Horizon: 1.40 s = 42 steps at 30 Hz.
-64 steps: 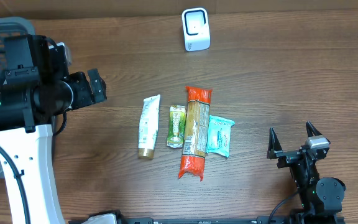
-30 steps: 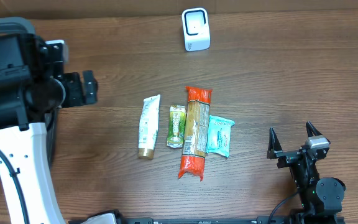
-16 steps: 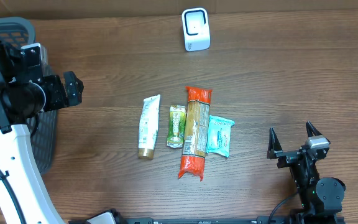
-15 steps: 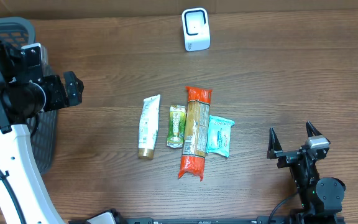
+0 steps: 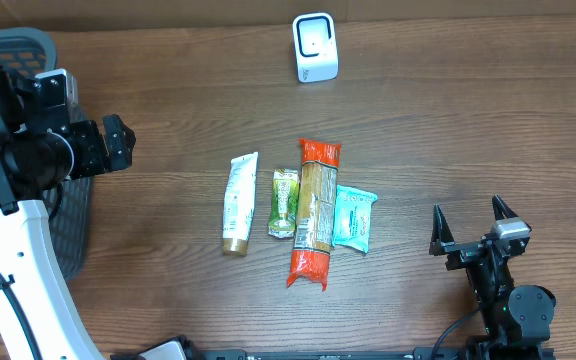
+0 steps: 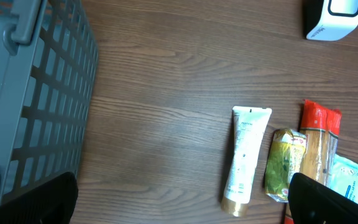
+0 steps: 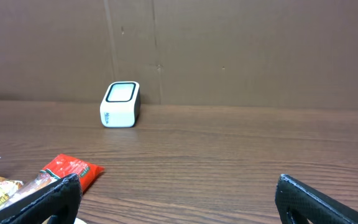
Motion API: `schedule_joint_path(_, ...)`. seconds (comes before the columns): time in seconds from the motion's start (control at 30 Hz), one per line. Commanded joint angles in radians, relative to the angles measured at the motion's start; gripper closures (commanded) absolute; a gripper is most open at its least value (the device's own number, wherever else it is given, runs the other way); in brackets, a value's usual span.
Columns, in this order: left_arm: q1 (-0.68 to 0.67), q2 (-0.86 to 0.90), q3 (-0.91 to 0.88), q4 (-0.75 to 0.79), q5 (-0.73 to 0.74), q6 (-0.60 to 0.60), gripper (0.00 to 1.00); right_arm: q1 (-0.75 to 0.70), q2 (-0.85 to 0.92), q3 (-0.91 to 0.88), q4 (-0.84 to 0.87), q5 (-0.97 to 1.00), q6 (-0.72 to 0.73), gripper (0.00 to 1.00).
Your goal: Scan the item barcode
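Four items lie side by side mid-table: a white tube [image 5: 238, 203] [image 6: 245, 158], a small green packet [image 5: 284, 203] [image 6: 286, 165], a long pack with orange ends [image 5: 316, 212] [image 6: 316, 155] [image 7: 68, 170] and a teal pouch [image 5: 354, 218] [image 6: 350, 177]. The white scanner [image 5: 315, 47] [image 6: 332, 17] [image 7: 120, 104] stands at the far edge. My left gripper [image 5: 118, 145] [image 6: 182, 202] hovers open and empty well left of the tube. Low at the near right, my right gripper [image 5: 473, 225] [image 7: 182, 202] is open and empty, facing the scanner.
A grey slatted basket [image 5: 13, 45] [image 6: 36, 93] sits at the table's left edge, just beside and partly under the left arm. Brown cardboard forms the wall behind the scanner.
Over the last second the left arm swung further left, away from the items and toward the basket, then stopped. The right arm and all items stayed put.
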<state>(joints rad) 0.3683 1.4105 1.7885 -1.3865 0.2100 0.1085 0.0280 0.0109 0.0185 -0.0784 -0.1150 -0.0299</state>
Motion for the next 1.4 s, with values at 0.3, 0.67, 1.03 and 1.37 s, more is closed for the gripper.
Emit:
schedule_joint_path(0.3, 0.004, 0.009, 0.014, 0.003, 0.019, 0.015, 0.0, 0.005, -0.008, -0.011, 0.005, 0.01, 0.0, 0.0)
schedule_joint_path(0.67, 0.004, 0.009, 0.014, 0.003, 0.019, 0.015, 0.0, 0.005, -0.008, -0.011, 0.005, 0.01, 0.0, 0.0)
schedule_joint_path(1.03, 0.004, 0.009, 0.014, 0.003, 0.019, 0.015, 0.0, 0.005, -0.008, -0.011, 0.015, 0.01, 0.0, 0.0)
schedule_joint_path(1.37, 0.004, 0.009, 0.014, 0.003, 0.019, 0.015, 0.0, 0.004, -0.008, -0.01, 0.016, 0.047, 0.0, 0.0)
